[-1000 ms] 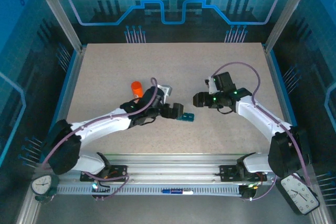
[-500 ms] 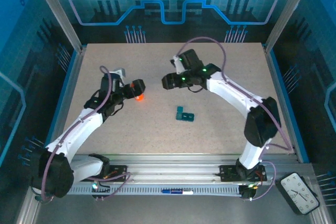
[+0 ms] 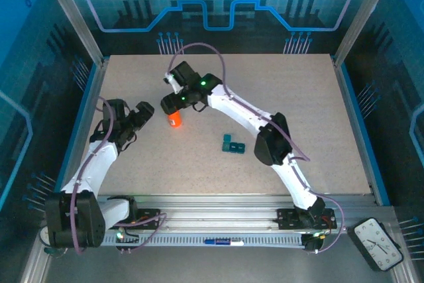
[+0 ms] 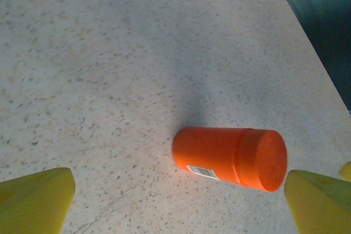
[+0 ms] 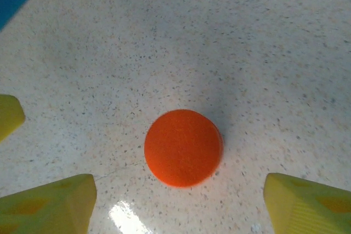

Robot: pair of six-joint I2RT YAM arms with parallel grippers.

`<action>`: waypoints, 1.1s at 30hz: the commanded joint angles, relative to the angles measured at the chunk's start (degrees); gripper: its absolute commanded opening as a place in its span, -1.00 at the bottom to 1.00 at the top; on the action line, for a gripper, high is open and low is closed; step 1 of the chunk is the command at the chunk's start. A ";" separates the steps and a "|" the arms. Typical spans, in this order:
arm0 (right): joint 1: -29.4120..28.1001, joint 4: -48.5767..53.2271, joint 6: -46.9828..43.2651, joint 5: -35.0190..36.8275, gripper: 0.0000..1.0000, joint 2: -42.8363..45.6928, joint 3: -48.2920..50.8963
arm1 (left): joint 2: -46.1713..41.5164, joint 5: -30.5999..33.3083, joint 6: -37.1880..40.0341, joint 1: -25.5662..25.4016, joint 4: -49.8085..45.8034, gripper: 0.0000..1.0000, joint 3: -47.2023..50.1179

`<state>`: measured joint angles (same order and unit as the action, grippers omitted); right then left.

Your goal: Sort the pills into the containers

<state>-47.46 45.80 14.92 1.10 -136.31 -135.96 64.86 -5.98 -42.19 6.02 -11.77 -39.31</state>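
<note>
Speckled stone-look table (image 3: 298, 97), smooth, mostly matt, one glare spot beside the bottle (image 5: 184, 147). The bottle is orange plastic, smooth, satin, with a small white paper label (image 4: 201, 172). The box (image 3: 232, 144) is dark-teal plastic, finish too small to tell. Yellow plastic fingers (image 5: 307, 204), matt, finely ridged. Arm shells (image 3: 235, 107) white glossy plastic. Rails (image 3: 218, 218) bare silvery metal. Cables (image 3: 199, 47) purple, smooth sheath.
</note>
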 commanded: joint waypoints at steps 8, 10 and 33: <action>-2.16 -0.34 -3.30 4.21 0.75 -6.95 -4.40 | -0.61 -3.59 -4.06 2.85 0.56 0.98 1.78; -2.28 -0.53 -3.31 4.56 0.75 -7.59 -4.63 | -0.57 -3.77 -3.96 3.03 0.60 0.98 1.78; -0.97 -2.69 -0.58 3.64 0.51 -12.62 -8.27 | 0.31 -5.80 -2.73 3.20 0.71 0.98 1.68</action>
<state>-48.71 42.85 13.54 5.56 -147.70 -142.50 64.86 -10.20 -45.10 8.54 -11.33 -38.06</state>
